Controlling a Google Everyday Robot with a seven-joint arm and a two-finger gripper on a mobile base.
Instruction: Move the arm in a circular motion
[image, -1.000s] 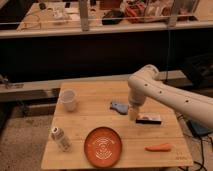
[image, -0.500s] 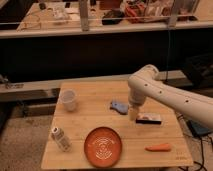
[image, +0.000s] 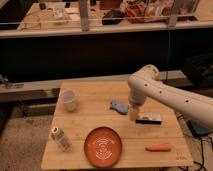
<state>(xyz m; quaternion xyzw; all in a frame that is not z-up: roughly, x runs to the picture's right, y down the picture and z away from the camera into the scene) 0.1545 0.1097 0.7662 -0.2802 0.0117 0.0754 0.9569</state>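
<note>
Arm (image: 167, 95) of cream-white rounded tubes, dark-dotted, entering from right, elbow bent high over far side of wooden counter (image: 90, 122). Gripper (image: 133, 113), pale narrow tip, pointing straight down, low between soft-looking blue object (image: 118, 106) and flat dark bar (image: 149, 119), near both. Cannot tell how far open; nothing seen held. Circling probably safest higher up, clear of both. Glossy orange plate (image: 90, 139) nearer front, apart.

Seemingly high frontal view, gripper (image: 133, 114) over table (image: 90, 118).

Cream-white arm (image: 167, 95) reaches in from right, elbow bent high, pale gripper (image: 133, 113) pointing down over bench (image: 90, 120).
</note>
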